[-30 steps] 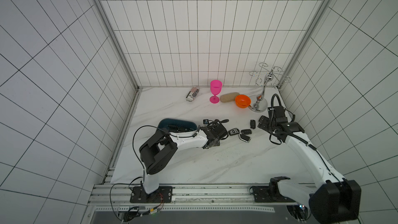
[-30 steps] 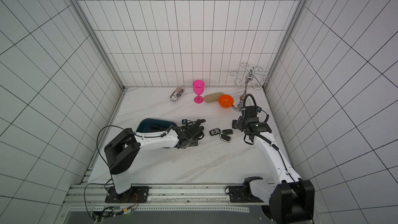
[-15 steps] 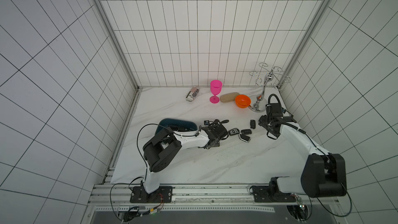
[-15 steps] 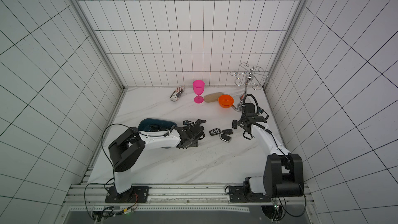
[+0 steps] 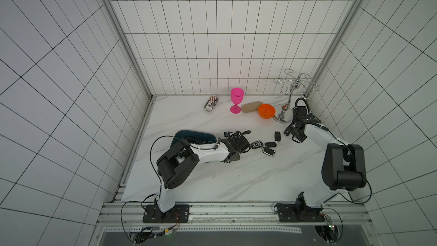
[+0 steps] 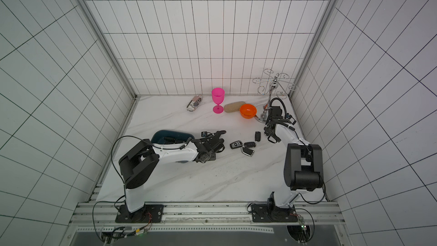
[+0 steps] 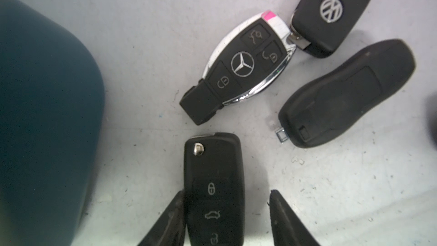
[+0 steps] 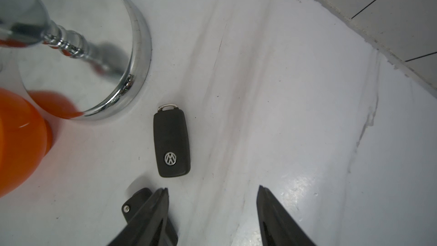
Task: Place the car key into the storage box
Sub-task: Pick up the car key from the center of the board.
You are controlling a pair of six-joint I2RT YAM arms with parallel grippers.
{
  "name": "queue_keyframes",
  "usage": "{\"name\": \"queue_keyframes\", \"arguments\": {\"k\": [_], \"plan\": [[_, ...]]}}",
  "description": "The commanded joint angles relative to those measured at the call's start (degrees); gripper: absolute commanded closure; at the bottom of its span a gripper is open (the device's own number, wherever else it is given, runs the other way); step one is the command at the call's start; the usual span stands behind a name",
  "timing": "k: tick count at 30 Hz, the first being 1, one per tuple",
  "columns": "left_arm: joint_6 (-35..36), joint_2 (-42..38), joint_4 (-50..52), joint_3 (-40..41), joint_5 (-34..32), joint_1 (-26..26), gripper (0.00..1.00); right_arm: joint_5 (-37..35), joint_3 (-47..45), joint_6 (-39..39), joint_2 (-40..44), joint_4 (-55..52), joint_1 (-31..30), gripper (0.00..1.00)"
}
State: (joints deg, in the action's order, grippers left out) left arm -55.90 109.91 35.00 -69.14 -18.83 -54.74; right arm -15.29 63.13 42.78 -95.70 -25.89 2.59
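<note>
My left gripper [image 7: 227, 191] straddles a black flip car key [image 7: 214, 185] lying on the marble. One finger touches the key's side and the other stands off it, so the gripper is open. Ahead lie a chrome-edged key [image 7: 246, 67], a VW key [image 7: 331, 13] and a plain black fob [image 7: 343, 95]. The teal storage box [image 5: 189, 133] sits behind this gripper [image 5: 247, 141], with dark items inside. My right gripper [image 8: 212, 187] is open and empty, just short of another VW key [image 8: 171, 143], which also shows from above [image 5: 277, 136].
A chrome rack base [image 8: 132, 67] and an orange bowl [image 8: 21, 138] stand close beyond the right gripper. At the back are a pink goblet [image 5: 237, 100], a tan block [image 5: 251, 106] and a patterned pouch [image 5: 211, 102]. My left wrist camera shows by the box.
Both grippers' jaws have narrowed. The left ones have come in around the flip key. The right arm's elbow has swung up and nearer, with its wrist staying near the rack.
</note>
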Motion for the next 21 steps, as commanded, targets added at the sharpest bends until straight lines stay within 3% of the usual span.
{"name": "queue_keyframes", "arguments": {"k": [1,6,8,11,18,21], "plan": [[-1.37,1.36,-0.72,1.99,3.89,-0.6,0.56,1.77,3.35,-0.13,-3.59,0.51,0.67,0.36],[-1.08,1.52,-0.86,2.07,4.14,-0.72,0.6,3.49,5.13,-1.54,-6.82,1.45,0.67,0.36],[-0.86,1.69,-1.17,2.07,4.41,-0.71,0.74,3.94,5.0,-2.4,-7.12,2.7,0.66,0.34],[-0.78,1.85,-1.52,2.14,4.7,-0.71,0.84,4.32,5.97,-3.51,-8.25,2.69,0.7,0.34],[-0.62,1.88,-2.04,2.37,5.02,-0.7,0.91,4.57,7.18,-4.93,-10.97,2.8,0.18,0.34],[-0.41,1.79,-2.31,2.54,5.34,-0.71,0.99,4.23,6.45,-5.02,-11.33,4.13,-0.24,0.34]]}}
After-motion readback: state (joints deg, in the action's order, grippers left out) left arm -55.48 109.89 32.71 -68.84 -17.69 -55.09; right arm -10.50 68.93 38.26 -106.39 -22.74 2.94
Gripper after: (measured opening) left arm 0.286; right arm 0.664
